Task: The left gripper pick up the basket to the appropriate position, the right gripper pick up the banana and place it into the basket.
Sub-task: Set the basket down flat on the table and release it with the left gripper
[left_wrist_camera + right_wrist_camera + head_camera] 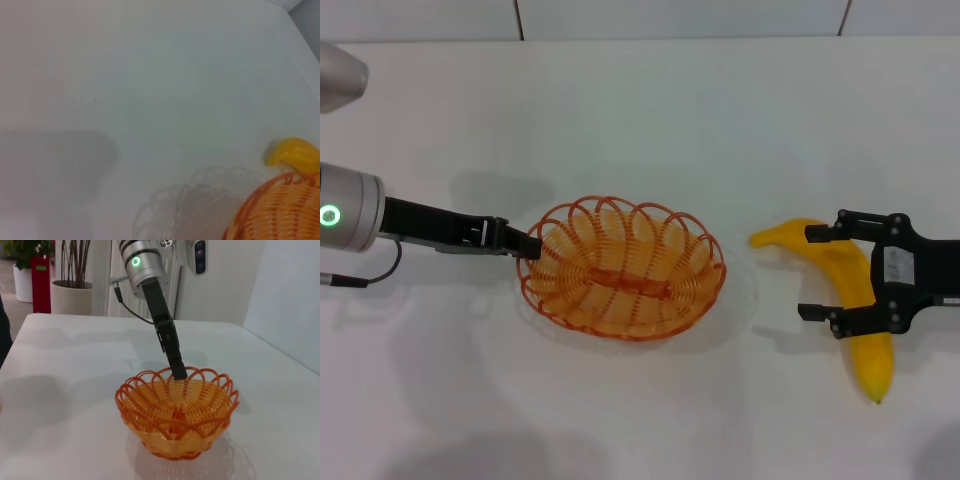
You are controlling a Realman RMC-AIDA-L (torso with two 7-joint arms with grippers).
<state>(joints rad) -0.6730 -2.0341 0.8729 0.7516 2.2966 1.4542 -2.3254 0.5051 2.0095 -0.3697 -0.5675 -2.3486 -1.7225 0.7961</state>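
Note:
The orange wire basket (705, 268) is at the table's middle, and its shadow on the table shows below it in the right wrist view (175, 415). My left gripper (528, 245) reaches in from the left and is shut on the basket's left rim; it also shows in the right wrist view (178, 372). The yellow banana (870, 355) lies on the table to the right of the basket. My right gripper (818, 272) is open, with both fingers above the banana. The left wrist view shows the basket's edge (280, 215) and the banana's end (295, 154).
The white table (650, 120) stretches far behind the basket, up to a tiled wall. A gap of bare table lies between basket and banana. Potted plants (72, 270) stand off the table beyond its left side.

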